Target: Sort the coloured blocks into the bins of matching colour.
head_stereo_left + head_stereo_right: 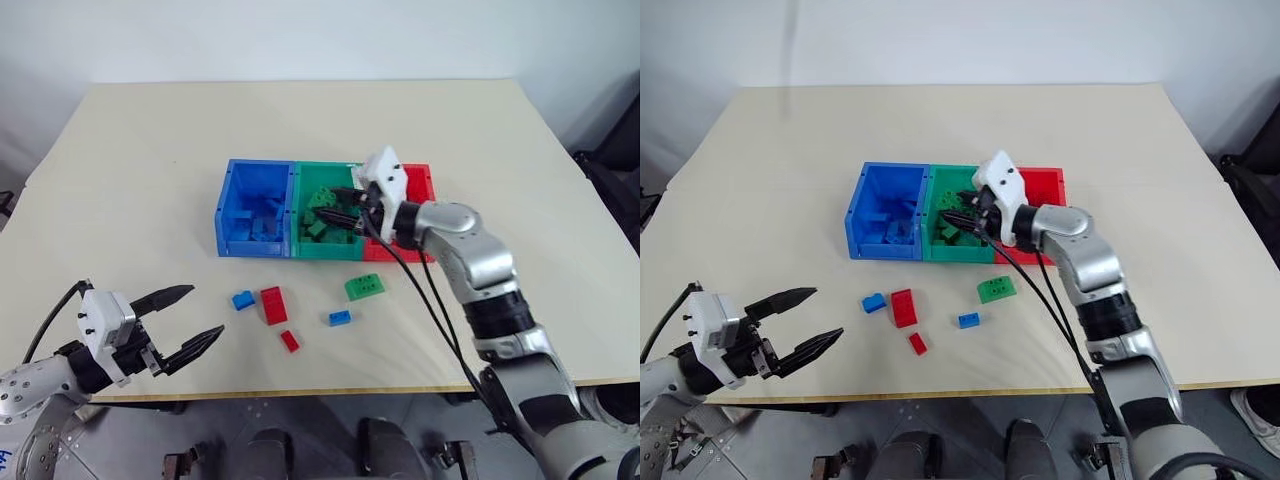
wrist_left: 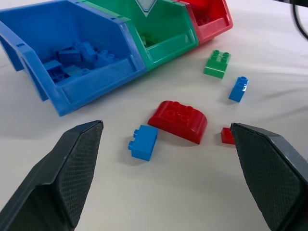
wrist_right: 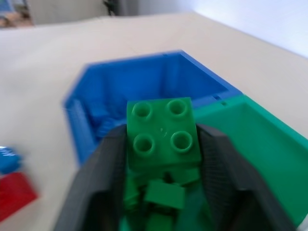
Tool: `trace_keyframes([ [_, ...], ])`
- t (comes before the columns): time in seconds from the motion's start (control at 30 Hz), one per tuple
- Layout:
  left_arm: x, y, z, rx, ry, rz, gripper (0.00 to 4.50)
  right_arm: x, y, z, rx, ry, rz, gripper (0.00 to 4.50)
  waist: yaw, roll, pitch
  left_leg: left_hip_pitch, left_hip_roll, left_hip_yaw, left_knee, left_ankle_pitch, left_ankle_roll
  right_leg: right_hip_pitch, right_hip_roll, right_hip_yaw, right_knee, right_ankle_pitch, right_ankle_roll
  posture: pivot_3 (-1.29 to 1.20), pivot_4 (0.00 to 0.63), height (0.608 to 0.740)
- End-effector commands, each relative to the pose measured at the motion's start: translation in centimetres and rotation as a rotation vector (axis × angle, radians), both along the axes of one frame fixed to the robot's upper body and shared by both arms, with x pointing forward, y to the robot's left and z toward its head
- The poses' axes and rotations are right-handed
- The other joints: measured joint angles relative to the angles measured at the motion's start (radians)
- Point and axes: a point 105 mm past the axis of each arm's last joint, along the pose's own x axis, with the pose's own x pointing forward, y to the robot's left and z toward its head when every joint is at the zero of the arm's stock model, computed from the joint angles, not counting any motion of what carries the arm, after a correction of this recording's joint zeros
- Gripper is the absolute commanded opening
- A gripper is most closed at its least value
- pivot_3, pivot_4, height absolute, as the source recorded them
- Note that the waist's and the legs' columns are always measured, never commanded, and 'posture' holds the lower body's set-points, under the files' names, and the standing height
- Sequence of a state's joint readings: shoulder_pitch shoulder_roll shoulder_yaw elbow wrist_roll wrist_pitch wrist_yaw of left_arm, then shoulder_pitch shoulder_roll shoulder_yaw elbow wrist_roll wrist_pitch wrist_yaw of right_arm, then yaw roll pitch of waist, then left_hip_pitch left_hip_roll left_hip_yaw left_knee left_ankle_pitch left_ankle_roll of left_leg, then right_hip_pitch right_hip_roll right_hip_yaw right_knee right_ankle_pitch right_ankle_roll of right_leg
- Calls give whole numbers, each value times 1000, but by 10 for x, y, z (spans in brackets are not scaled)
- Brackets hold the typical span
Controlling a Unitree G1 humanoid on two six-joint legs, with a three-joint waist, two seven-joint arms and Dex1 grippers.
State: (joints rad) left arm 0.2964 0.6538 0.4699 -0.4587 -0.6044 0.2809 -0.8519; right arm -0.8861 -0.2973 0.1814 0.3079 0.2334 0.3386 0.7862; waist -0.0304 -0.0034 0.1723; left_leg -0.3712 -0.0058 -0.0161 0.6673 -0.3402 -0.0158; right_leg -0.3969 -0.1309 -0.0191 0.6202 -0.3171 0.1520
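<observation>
A pale beige table point(image 1: 150, 160) is set against a plain white wall point(image 1: 300, 35); something dark is seen past its right edge. Three joined bins are placed mid-table: blue bin point(image 1: 255, 208), green bin point(image 1: 322, 240), red bin point(image 1: 420, 180), blocks piled inside. A square green block point(image 3: 162, 132) is clamped between the fingers of the right gripper point(image 1: 345, 208) over the green bin. The left gripper point(image 1: 190, 318) is held with jaws wide apart, nothing in them, at the table's near left edge. Loose blocks are scattered in front of the bins: large red block point(image 1: 272, 304), small red block point(image 1: 289, 340), two blue blocks point(image 1: 242, 299) point(image 1: 339, 318), green block point(image 1: 364, 286).
</observation>
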Motion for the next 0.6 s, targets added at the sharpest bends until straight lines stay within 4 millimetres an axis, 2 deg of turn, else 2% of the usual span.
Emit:
trace_keyframes([
  [0.03, -2, -6, 9, 3, -46, -11, 4500, 4, -1, 16, 19, -76, -4, 3512, -1, 0, 0, 0, 0, 0, 0, 0, 0, 0, 0, 0, 0, 0, 0, 0, 150, 740],
  [0.13, -1, -11, 10, -1, -51, -31, 4500, -8, -10, 18, 29, -101, 57, 4448, 0, 0, 0, 0, 0, 0, -1, 0, 0, 0, 1, -3, 0, 0, 0, 0, 150, 740],
  [0.2, 0, -15, 12, -11, -49, -58, 4500, -26, -25, 19, 51, -117, 135, 4448, 4, 0, 0, 0, 0, -1, -1, 0, 0, 0, 1, -3, -1, 0, 0, 0, 150, 740],
  [0.3, 4, -22, 11, 12, -43, -111, 4500, -57, -63, 3, 25, -85, 217, 4448, 14, 0, 0, 0, 0, -1, -1, -1, 1, 2, 0, -4, -1, 0, 0, 0, 150, 740],
  [0.4, 9, -27, 12, 13, -48, -142, 4500, -68, -87, -8, -11, -55, 210, 4448, 15, 0, 0, 0, -1, 0, 0, -2, 3, 3, 0, -3, -4, 0, 1, 0, 150, 740],
  [0.43, 12, -31, 13, 13, -44, -164, 4500, -74, -102, -18, -70, -51, 205, 4448, 11, 0, 0, 0, -1, 3, 0, -2, 3, 3, 0, -3, -6, 1, 1, 0, 150, 740],
  [0.5, 18, -43, 13, 7, -37, -231, 4500, -85, -145, -44, -197, 19, 159, 4448, 11, 0, 0, 1, 1, 3, 0, -2, 2, 4, 1, -4, -7, 1, 2, 0, 150, 740],
  [0.53, 21, -46, 13, 10, -35, -250, 4500, -89, -158, -51, -241, 41, 145, 4448, 17, 0, 0, 1, 1, 5, 0, -2, 2, 4, 1, -4, -7, 1, 2, 0, 150, 740],
  [0.6, 24, -51, 11, 24, -31, -276, 4500, -94, -170, -62, -297, 65, 141, 4448, 17, 0, 0, 2, 1, 11, 0, -2, 2, 5, 1, -4, -8, 1, 2, 0, 150, 740],
])
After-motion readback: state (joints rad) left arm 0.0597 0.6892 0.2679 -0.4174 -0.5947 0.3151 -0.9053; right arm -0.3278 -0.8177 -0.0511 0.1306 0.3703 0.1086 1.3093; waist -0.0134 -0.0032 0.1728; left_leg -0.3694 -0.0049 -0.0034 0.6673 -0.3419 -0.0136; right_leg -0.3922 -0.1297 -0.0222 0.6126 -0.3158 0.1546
